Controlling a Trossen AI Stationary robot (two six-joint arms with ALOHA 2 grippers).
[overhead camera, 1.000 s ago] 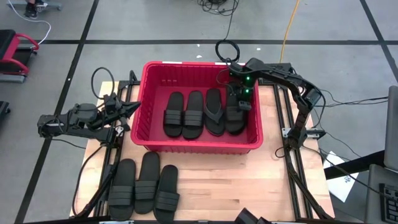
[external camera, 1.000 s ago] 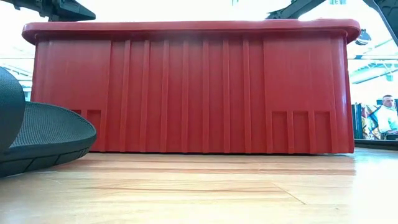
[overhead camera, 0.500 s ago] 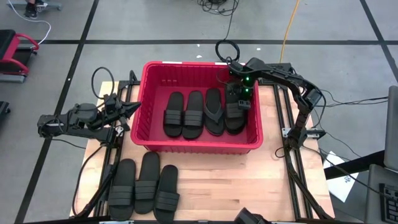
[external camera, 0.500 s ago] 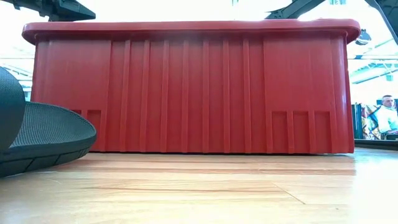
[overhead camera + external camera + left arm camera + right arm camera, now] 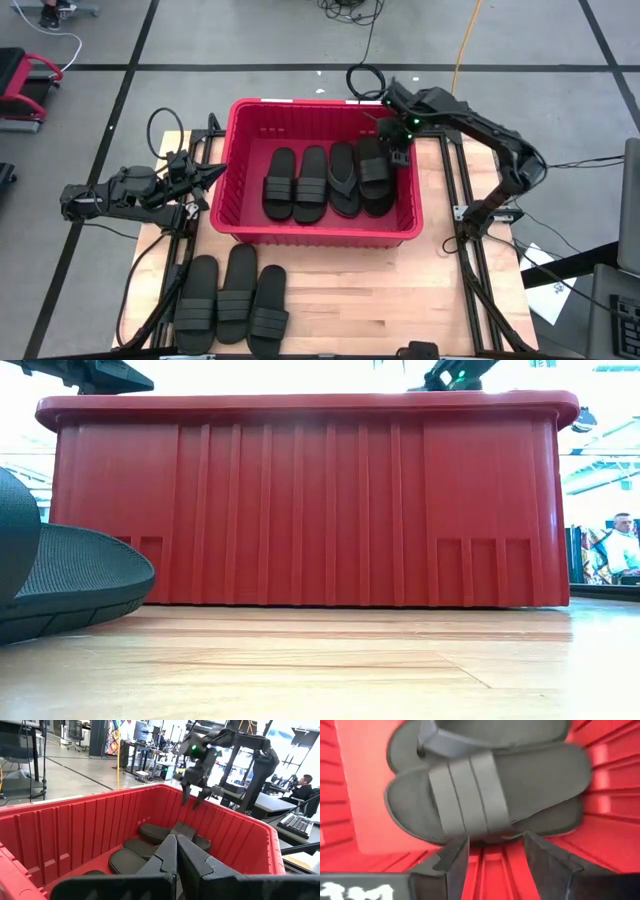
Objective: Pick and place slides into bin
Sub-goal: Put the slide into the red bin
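Wooden tabletop: my right gripper (image 5: 397,146) has spread and lifted, leaving its ribbed-strap black rubber slide (image 5: 376,178) fourth inside the slotted red plastic bin (image 5: 238,135); three remain outside. Left gripper (image 5: 213,175) pressed together, idle.

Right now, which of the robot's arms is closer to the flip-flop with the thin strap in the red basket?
The right. Its gripper hangs over the bin's far right corner, one sandal away from the flip-flop. The left gripper waits outside the bin's left wall, beyond two more sandals.
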